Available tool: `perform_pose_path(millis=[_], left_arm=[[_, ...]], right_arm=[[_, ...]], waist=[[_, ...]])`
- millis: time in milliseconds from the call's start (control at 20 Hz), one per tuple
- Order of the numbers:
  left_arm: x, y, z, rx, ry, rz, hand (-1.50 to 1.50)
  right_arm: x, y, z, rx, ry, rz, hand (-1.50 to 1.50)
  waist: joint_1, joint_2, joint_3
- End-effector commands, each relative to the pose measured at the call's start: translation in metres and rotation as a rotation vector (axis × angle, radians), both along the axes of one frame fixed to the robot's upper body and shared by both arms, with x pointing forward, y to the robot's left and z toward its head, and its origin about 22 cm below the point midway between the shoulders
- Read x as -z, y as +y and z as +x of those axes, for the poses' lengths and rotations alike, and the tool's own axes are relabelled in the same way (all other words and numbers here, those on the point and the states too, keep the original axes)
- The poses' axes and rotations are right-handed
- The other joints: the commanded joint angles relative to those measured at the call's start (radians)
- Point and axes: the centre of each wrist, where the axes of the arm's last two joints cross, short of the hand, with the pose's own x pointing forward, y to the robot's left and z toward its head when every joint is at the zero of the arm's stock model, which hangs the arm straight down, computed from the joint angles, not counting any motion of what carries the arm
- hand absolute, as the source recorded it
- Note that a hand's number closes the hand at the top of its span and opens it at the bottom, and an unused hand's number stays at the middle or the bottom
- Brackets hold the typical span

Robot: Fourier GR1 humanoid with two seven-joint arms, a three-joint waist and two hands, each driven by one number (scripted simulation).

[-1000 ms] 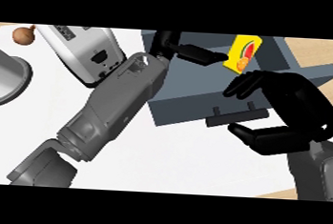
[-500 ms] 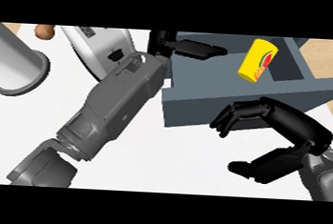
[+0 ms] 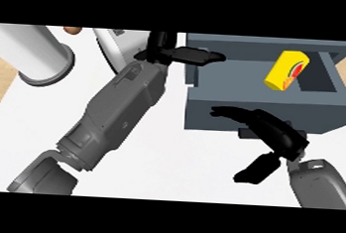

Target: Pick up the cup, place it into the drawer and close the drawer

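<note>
The yellow cup (image 3: 287, 70), marked with red and green, lies tilted inside the open grey drawer (image 3: 205, 108) at the upper right. My right hand (image 3: 274, 133) is low against the drawer's front panel. Its fingers stretch left across the panel beside the small handle (image 3: 246, 133), and its thumb hangs below; it holds nothing. My left hand (image 3: 178, 53) reaches in from the lower left, fingers straight and pointing right over the drawer's back-left corner, also empty.
A large white cylinder (image 3: 33, 51) stands at the upper left. A pale appliance (image 3: 115, 42) shows behind my left forearm (image 3: 117, 110), which crosses the white counter (image 3: 188, 159) diagonally. A small brown object (image 3: 72, 30) sits at the top edge.
My right hand's fingers have uncurled and now lie along the drawer's front. The whole scene has turned clockwise in view. The cup stays in the drawer and the left hand holds its place.
</note>
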Motion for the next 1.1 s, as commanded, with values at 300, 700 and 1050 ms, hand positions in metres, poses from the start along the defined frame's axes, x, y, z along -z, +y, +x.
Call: perform_pose_path(millis=[300,700,1050], left_arm=[[0.009,0.044,0.000,-0.006,-0.012,-0.059,-1.50],[0.023,0.072,-0.008,0.013,-0.001,-0.086,-1.50],[0.031,0.100,-0.014,0.041,-0.006,-0.067,-1.50]], right_arm=[[0.098,0.008,0.042,0.030,0.078,-0.221,1.50],[0.065,-0.045,0.104,0.158,-0.055,-0.063,1.50],[0.022,-0.062,0.136,0.321,-0.159,0.011,1.50]], waist=[[0.082,-0.005,0.001],[0.125,0.009,0.004],[0.178,0.022,0.005]])
